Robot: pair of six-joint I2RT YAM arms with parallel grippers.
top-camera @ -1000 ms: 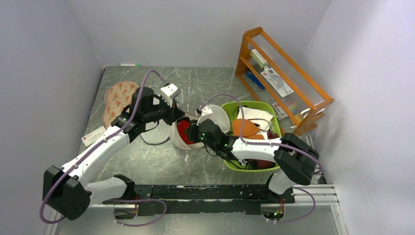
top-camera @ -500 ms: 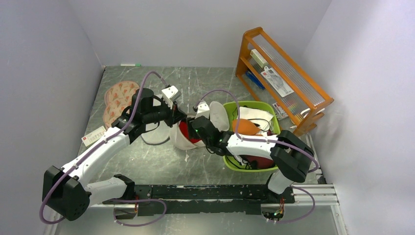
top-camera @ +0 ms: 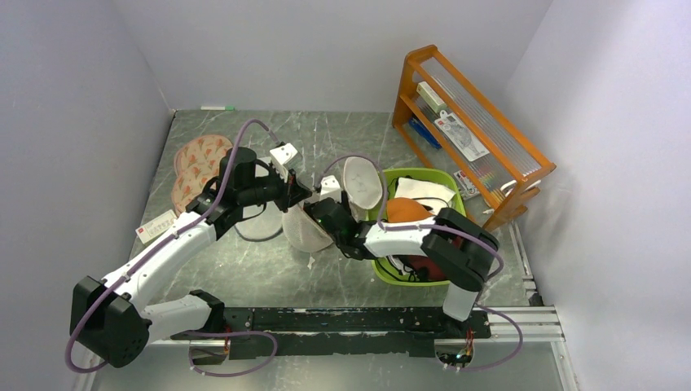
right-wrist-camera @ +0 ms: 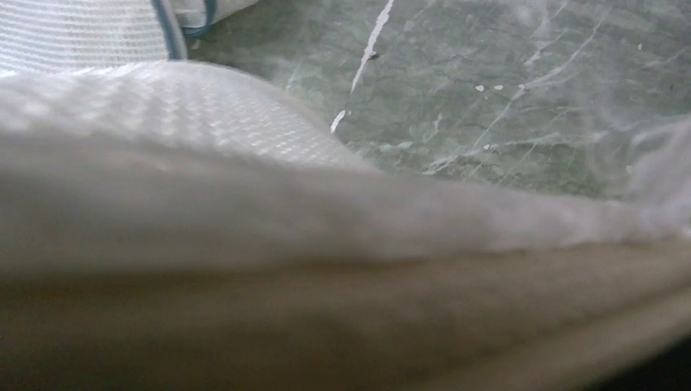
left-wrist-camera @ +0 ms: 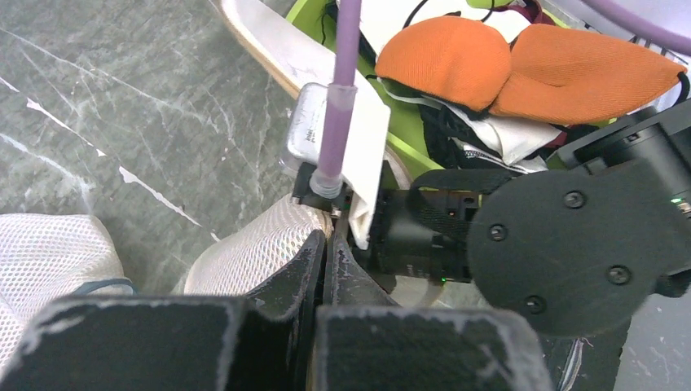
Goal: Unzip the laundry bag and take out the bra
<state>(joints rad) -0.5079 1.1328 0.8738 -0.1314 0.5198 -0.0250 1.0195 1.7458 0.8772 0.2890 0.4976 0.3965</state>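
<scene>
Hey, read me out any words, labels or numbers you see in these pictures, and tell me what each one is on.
No text here can be read.
White card with a red patch, on the left side of the table: print too small to read.
White packets with red marks on the wooden rack: too blurred to read.
Both wrist views: nothing legible.
</scene>
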